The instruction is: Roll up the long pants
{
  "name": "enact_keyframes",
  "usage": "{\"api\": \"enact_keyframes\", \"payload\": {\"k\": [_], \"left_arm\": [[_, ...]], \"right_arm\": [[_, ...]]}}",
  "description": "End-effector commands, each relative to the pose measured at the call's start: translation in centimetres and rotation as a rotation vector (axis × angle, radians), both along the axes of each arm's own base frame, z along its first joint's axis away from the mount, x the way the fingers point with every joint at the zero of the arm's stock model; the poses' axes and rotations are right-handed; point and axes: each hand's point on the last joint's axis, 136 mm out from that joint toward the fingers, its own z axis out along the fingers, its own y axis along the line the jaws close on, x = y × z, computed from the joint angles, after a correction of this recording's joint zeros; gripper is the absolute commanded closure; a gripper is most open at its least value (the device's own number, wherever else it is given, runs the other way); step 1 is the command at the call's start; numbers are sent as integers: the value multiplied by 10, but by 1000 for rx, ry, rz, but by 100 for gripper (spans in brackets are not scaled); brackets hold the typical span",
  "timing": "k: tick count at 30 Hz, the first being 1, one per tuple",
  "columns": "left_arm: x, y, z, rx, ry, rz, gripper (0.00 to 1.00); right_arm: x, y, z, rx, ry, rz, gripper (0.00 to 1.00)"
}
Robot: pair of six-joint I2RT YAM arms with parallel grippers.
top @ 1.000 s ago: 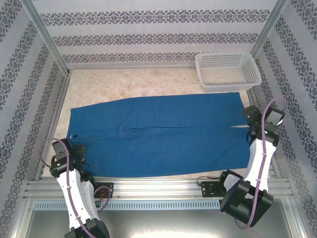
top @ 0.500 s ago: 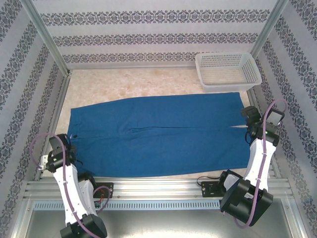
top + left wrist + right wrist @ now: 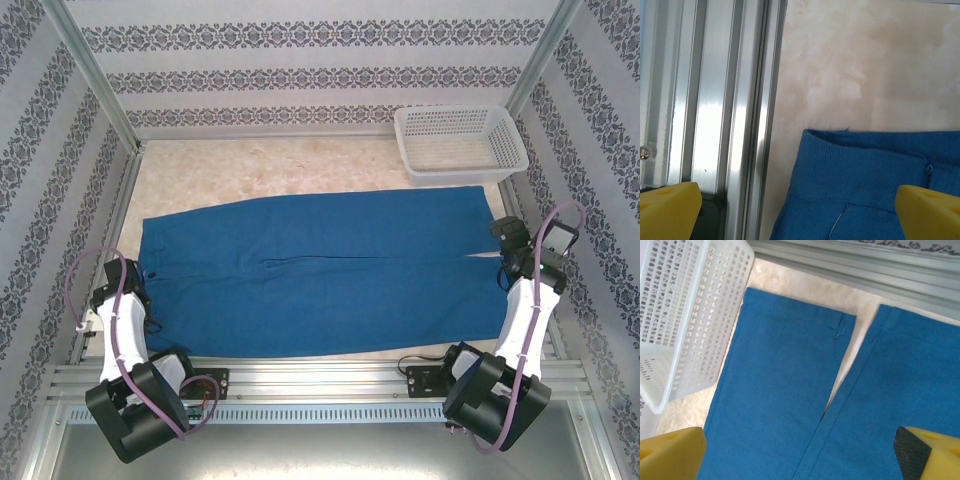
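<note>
Long pants (image 3: pixel 320 275) flat on the desk (image 3: pixel 300 165), unrolled, spread left to right across most of it; deep blue, both legs side by side, waist end at left, hems at right

Slit between the two legs visible at the right end, pale desk showing through it

White basket (image 3: pixel 462 176) at the far right corner of the desk, just beside the hem of the far leg; can't tell if they touch

Left pincer (image 3: pixel 122 288) at the near-left corner of the pants by the waistband, jaws wide apart, nothing between them

Left wrist view: left pincer (image 3: pixel 799 212) with yellow fingertips (image 3: pixel 667 210) far apart, one over the aluminium rail (image 3: pixel 730 100), the other over blue cloth; waistband edge of the pants (image 3: pixel 875 165) lies on the beige desk (image 3: pixel 865 65), seam and stitching visible

Right pincer (image 3: pixel 510 242) at the right end over the hems, also spread wide, holding nothing

Right wrist view: right pincer (image 3: pixel 799 455) above both leg ends of the pants (image 3: pixel 775 380), slit between the legs running up between the fingertips, a loose thread at the hem of the leg nearer the basket; basket (image 3: pixel 695 315) at upper left next to that leg's edge, rail (image 3: pixel 865 265) across the top

Neither pincer touches the cloth as far as visible
</note>
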Motion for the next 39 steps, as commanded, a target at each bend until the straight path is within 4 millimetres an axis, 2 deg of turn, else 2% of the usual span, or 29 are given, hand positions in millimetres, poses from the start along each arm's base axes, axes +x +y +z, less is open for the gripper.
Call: {"api": "enact_keyframes", "payload": {"k": [1, 5, 7, 8, 11, 12, 14, 15, 19, 23, 25, 29, 33, 37, 39], "left_arm": [[2, 6, -9, 18, 16, 0, 0], [3, 1, -26, -31, 22, 20, 1], [5, -1, -33, -52, 11, 32, 10], [7, -1, -34, -53, 2, 35, 18], [13, 0, -37, -64, -21, 36, 52], [15, 0, -38, -70, -23, 34, 69], [16, 1, -39, -78, -20, 39, 95], [17, 1, -40, -81, -15, 41, 100], [19, 1, -44, -93, -20, 44, 100], [22, 2, -45, -99, -29, 34, 100], [22, 3, -44, -97, -28, 28, 100], [25, 3, -43, -107, -45, 22, 100], [28, 2, -43, -111, -68, 22, 100], [29, 3, -44, -113, -70, 16, 100], [29, 4, -43, -111, -73, 15, 100]], "right_arm": [[-19, -4, -12, 49, 60, -81, 2], [-47, -14, -34, 140, 123, -208, 2], [-58, -14, -46, 186, 147, -252, 2], [-64, -15, -50, 201, 158, -271, 2], [-86, -13, -63, 228, 205, -326, 2], [-93, -12, -66, 231, 228, -346, 2], [-104, -9, -70, 235, 255, -374, 2], [-110, -8, -73, 236, 269, -389, 3], [-126, -4, -81, 211, 320, -416, 4], [-141, 2, -94, 216, 351, -444, 11], [-142, 9, -104, 246, 355, -435, 17], [-143, 18, -121, 300, 370, -436, 19], [-149, 15, -139, 312, 429, -450, 20], [-151, 10, -147, 299, 450, -458, 20], [-152, 1, -147, 253, 451, -467, 26]]}}
